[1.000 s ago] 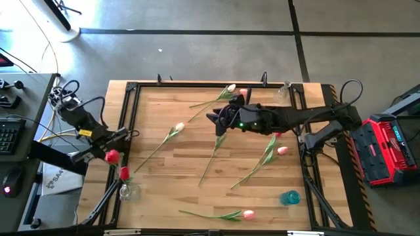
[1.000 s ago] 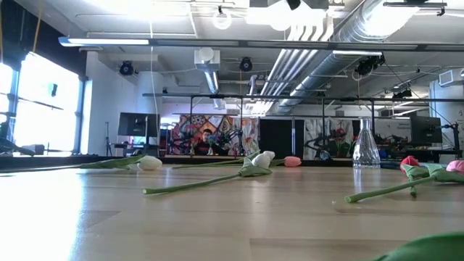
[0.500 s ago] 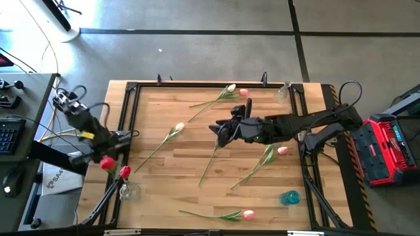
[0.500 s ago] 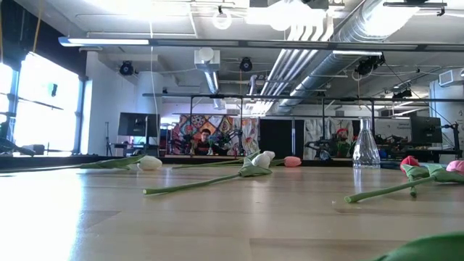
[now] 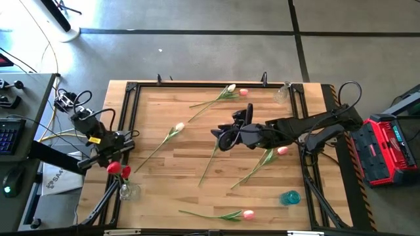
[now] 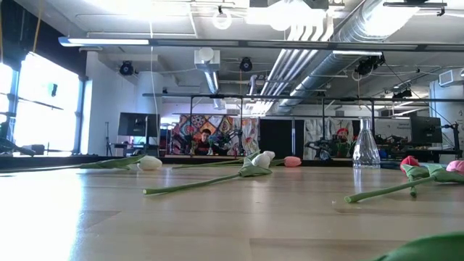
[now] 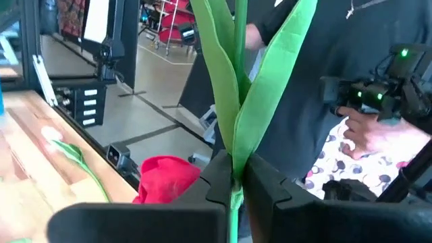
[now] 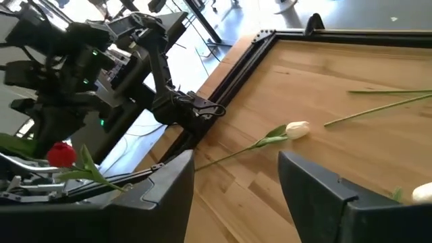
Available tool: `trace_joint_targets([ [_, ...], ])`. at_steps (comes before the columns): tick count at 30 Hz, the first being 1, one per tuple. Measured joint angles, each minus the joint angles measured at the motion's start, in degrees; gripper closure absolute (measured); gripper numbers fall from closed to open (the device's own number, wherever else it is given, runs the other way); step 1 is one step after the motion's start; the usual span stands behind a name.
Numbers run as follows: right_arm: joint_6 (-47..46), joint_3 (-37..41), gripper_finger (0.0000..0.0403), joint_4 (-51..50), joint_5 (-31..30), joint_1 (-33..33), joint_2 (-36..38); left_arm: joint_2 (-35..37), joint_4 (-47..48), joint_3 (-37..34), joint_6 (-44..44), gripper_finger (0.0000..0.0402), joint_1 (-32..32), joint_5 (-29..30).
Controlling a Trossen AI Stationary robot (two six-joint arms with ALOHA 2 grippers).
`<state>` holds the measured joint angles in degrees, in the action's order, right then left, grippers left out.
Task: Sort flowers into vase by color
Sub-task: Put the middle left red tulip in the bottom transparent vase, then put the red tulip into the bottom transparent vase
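Left wrist view: leaves (image 7: 260, 81) ran off the frame's top edge, bud unseen. Red flower (image 7: 165, 179) partly hidden behind the left gripper (image 7: 233, 185). Person (image 7: 378, 101) at right cut off by the top and right edges, blurred. Low view: green leaf (image 6: 428, 246) cropped at the lower right corner; neither arm visible.

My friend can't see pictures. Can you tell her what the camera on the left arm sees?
The left gripper is shut on the green stem of a tulip, whose long leaves rise straight up. A red tulip head sits just behind the gripper, the wooden table is off to one side, and a person stands in the background.
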<state>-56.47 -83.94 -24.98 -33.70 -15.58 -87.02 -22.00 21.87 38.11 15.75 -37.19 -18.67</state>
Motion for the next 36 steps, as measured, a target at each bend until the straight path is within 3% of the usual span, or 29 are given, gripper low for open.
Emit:
trace_joint_targets([
  [15, -0.44, 0.0, 0.0164, 0.44, -0.37, -0.72, 0.0, 0.19, 0.43, 0.04, 7.77, 0.0286, 0.0, 0.04],
  [19, 0.98, 0.0, 0.0164, 0.44, -0.37, -0.72, 0.0, 0.73, -0.64, 0.07, 13.71, 0.0272, 0.0, -0.67],
  [24, 2.01, 0.0, 0.0164, 0.44, -0.22, -0.48, 0.0, 2.88, -1.0, 0.11, 15.12, 0.0268, 0.0, -0.74],
  [30, -1.61, 0.0, 0.0164, -2.6, 0.85, -0.64, 0.0, 5.74, -1.69, 2.98, 12.14, 0.0268, 0.04, 7.14],
  [33, -14.55, 0.0, 0.0164, -13.48, 4.24, -0.67, 0.0, 6.61, -1.75, 4.94, 9.61, 0.0268, 0.04, 15.07],
  [36, -31.65, 0.0, 0.0168, -30.97, 7.16, -1.46, -0.02, 6.68, -1.23, 5.62, 8.13, 0.0268, 0.04, 26.61],
])
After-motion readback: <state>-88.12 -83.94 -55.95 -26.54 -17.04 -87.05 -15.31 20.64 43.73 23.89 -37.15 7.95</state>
